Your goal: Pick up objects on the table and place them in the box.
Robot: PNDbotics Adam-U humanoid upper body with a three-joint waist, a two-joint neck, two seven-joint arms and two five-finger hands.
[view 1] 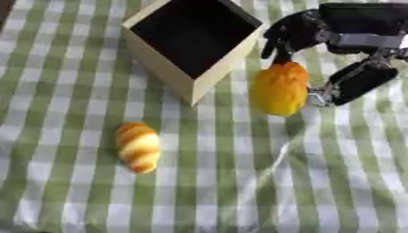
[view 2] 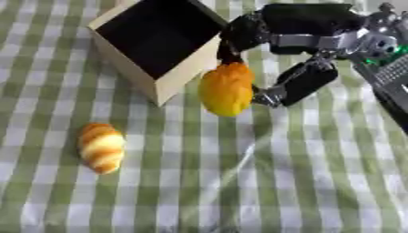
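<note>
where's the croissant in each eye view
Left eye view: the croissant lies lower left of centre on the checked cloth, apart from everything.
Right eye view: it sits further left, near the left edge, at about the same height.
Shared landmark: the box, up and to its right in both.

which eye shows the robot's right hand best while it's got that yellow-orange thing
The right eye view. There the right hand shows its fingers and part of the palm, pinching the yellow-orange object beside the box. The left eye view shows the same grip, but the picture's right edge cuts off the palm.
</note>
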